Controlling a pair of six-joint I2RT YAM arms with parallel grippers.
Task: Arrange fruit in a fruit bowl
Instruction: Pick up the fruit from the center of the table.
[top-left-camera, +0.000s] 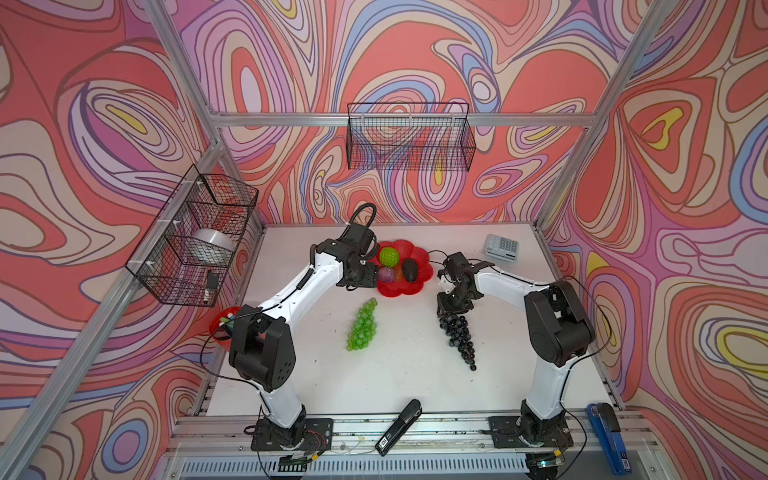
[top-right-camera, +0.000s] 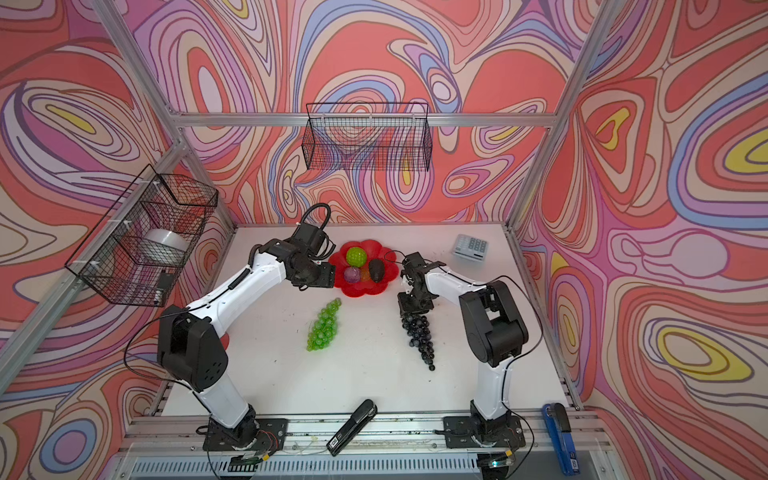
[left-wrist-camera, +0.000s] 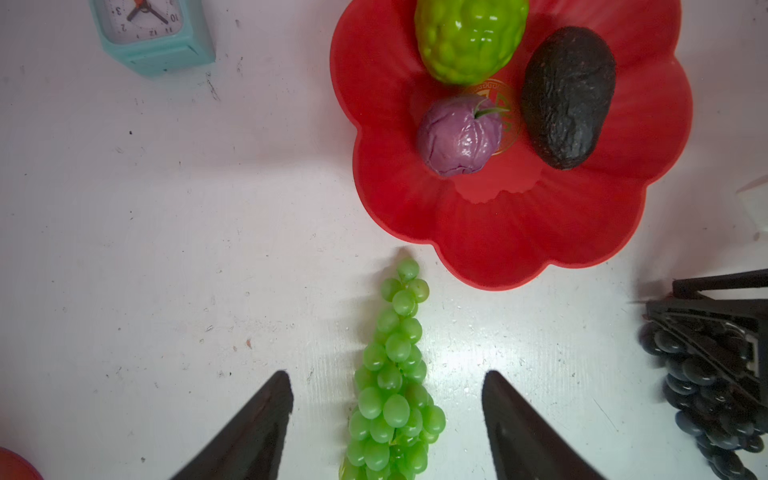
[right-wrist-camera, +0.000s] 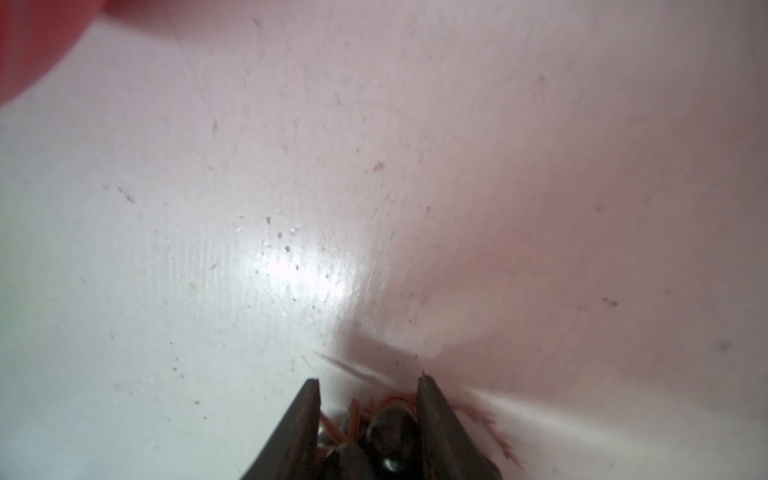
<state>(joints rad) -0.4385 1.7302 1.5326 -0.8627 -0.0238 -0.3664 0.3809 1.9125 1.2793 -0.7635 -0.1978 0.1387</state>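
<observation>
1. Fruit bowl (top-left-camera: 409, 289) sits upper centre of the table (top-left-camera: 395, 374) in both top views. Inside it: lime-green ball (top-left-camera: 389, 256), purple fruit (top-left-camera: 386, 275), black avocado (top-left-camera: 410, 270).
2. Green grape bunch (top-left-camera: 362, 326) lies on the table just below the bowl's left side, not touching it.
3. Dark grape bunch (top-left-camera: 459, 334) lies on the table right of centre.
4. Left gripper (left-wrist-camera: 387, 374) is at the bowl's left rim, fingers spread wide, holding nothing.
5. Right gripper (right-wrist-camera: 368, 384) points down at the dark bunch's upper end, fingers pinching the stem and top grapes.

place: robot lab cell | cues: aluminium frame (top-left-camera: 291, 119), printed backdrop (top-left-camera: 415, 50), wire basket (top-left-camera: 409, 137)
</observation>
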